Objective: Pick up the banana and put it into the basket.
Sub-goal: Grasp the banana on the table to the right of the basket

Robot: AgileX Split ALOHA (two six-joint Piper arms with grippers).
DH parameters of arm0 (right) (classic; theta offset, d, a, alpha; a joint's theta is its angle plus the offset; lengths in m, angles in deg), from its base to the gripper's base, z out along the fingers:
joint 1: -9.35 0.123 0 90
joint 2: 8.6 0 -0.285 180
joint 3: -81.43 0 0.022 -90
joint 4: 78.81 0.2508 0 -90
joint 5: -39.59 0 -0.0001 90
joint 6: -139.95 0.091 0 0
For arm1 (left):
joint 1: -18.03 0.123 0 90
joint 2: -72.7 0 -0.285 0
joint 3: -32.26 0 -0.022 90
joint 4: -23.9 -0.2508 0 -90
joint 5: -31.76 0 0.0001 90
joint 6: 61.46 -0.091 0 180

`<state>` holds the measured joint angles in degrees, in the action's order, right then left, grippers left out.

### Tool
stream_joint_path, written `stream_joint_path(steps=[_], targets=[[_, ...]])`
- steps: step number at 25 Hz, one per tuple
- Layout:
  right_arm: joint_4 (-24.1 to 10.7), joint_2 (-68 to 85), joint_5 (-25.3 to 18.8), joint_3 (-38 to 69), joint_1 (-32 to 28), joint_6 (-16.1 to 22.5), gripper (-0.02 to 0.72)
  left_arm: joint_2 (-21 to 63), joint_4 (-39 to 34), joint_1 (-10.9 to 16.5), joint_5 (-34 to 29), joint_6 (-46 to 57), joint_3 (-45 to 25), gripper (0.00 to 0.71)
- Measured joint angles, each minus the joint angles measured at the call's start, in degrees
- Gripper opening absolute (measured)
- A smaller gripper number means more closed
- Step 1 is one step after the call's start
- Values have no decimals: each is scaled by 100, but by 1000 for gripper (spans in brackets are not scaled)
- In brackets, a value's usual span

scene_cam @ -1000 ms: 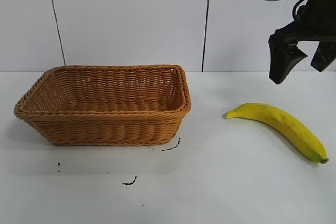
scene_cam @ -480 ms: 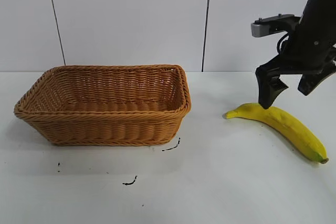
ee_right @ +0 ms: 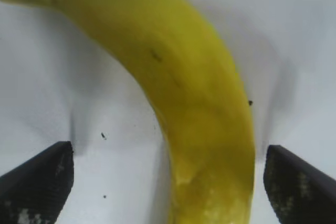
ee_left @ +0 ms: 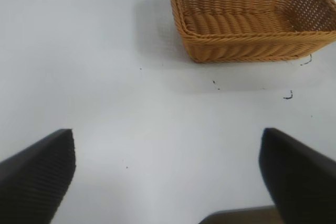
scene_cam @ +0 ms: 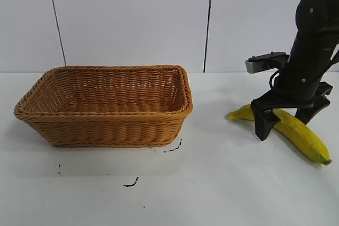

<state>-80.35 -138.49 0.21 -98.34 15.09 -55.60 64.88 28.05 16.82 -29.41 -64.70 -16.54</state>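
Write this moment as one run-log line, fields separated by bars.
phase: pre-grasp | right tool: open, astride banana on table | left tool: open, idle above table | basket: empty

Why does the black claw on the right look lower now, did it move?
Yes. The right gripper has come down from high against the wall to the banana, its open fingers on either side of it.

- Lighting is bright, even and diffuse from above; the white table [scene_cam: 222,194] shows no glare
- The basket [scene_cam: 106,104] casts a soft, faint shadow at its near base; the banana [scene_cam: 296,130] casts a thin one
- The exterior view is sharp throughout
- In the right wrist view the banana [ee_right: 199,103] is soft and slightly blurred; grey shadows flank it
- The left wrist view's dark fingers [ee_left: 37,177] are out of focus
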Motion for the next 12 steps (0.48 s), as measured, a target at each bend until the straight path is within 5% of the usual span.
stream_joint_path(steps=[3,8,12], targets=[[0,0,13,-5,0,0,598,0,0,0,0,0,0,690],[-18,0,24,-5,0,43,296,0,0,0,0,0,0,690],[-265,11,36,-5,0,47,301,0,0,0,0,0,0,690]])
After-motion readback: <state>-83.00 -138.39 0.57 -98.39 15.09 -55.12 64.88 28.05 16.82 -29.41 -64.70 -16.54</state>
